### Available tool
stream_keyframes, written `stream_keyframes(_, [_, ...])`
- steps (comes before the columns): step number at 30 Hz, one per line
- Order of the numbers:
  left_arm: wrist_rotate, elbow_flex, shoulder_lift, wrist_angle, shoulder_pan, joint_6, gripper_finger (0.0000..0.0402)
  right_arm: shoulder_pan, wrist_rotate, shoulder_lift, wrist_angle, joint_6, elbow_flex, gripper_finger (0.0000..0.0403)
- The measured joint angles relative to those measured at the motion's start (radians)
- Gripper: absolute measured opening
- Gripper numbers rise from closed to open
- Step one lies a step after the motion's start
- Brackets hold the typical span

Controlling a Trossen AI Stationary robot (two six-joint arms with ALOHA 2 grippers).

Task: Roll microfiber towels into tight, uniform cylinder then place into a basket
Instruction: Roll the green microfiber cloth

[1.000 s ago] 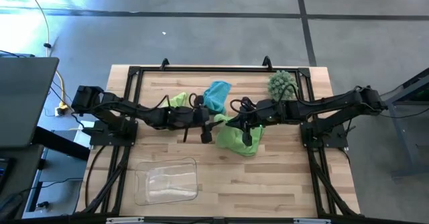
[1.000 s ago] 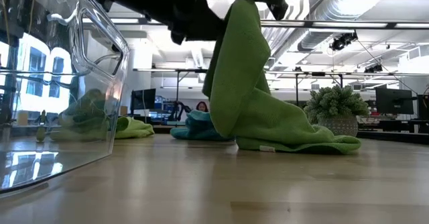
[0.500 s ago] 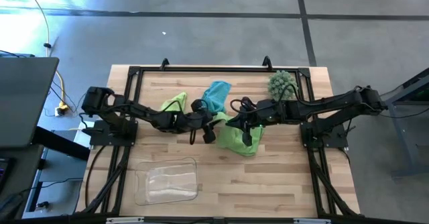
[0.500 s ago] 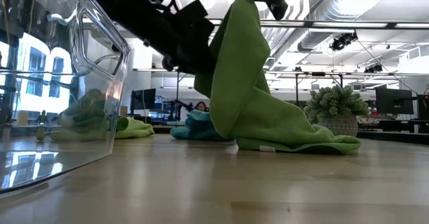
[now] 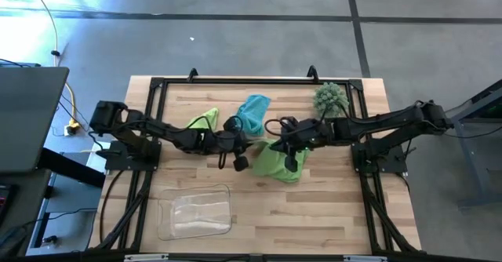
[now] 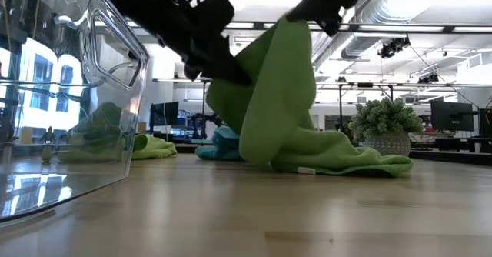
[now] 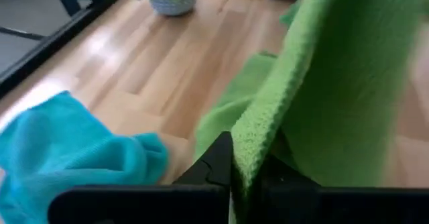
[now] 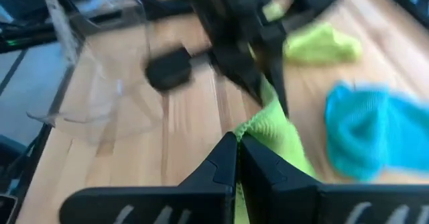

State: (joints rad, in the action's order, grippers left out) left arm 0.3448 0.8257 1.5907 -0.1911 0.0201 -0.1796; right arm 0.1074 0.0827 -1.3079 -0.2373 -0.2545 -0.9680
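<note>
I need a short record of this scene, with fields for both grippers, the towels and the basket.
left gripper: shut on lifted green towel, one edge
right gripper: shut on the same towel, other edge
lifted green towel: partly raised, lower part on the table
second green towel: crumpled, on table
teal towel: crumpled, on table
basket: holds no towel

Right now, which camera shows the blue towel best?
The high view: the teal towel lies bunched and fully visible on the table, behind both grippers. The left wrist view and the right wrist view show only part of it. The low view hides most of it behind the lifted green towel.
</note>
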Motion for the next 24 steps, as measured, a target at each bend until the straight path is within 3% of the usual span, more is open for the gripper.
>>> stream_keyframes(6, [-0.025, -0.001, -0.020, 0.130, -0.042, -0.022, 0.0002, 0.011, 0.058, -0.085, -0.133, -0.135, -0.002, 0.0000])
stream_keyframes(14, [-0.010, -0.001, -0.019, 0.176, -0.068, -0.038, 0.0001, 0.020, 0.060, -0.241, -0.142, -0.149, -0.001, 0.0007])
stream_keyframes(24, [0.041, -0.001, -0.019, 0.253, -0.064, -0.036, 0.0001, 0.020, 0.043, -0.318, -0.160, -0.114, 0.000, 0.0102])
